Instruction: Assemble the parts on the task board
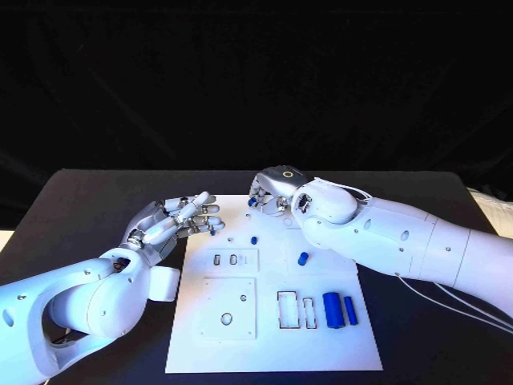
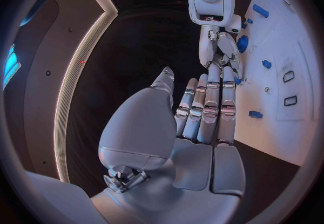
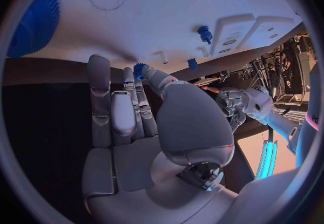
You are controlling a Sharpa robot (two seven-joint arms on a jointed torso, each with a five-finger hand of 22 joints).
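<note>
The white task board (image 1: 274, 353) lies in the middle of the black table. My right hand (image 1: 277, 192) hovers over its far edge and pinches a small blue gear (image 3: 140, 68) between thumb and fingertips. A large blue gear (image 3: 37, 19) sits on the board beside that hand. My left hand (image 1: 182, 218) floats by the board's far left corner, fingers stretched out, holding nothing. Two blue cylinders (image 1: 333, 310) (image 1: 350, 310) lie side by side at the board's near right. Two small blue pieces (image 1: 256, 239) (image 1: 303, 258) rest mid-board.
Slotted recesses (image 1: 233, 259) (image 1: 291, 309) and a raised plate with holes (image 1: 228, 309) mark the board. The black table (image 1: 83, 200) stretches on both sides. My two hands are close together at the board's far edge.
</note>
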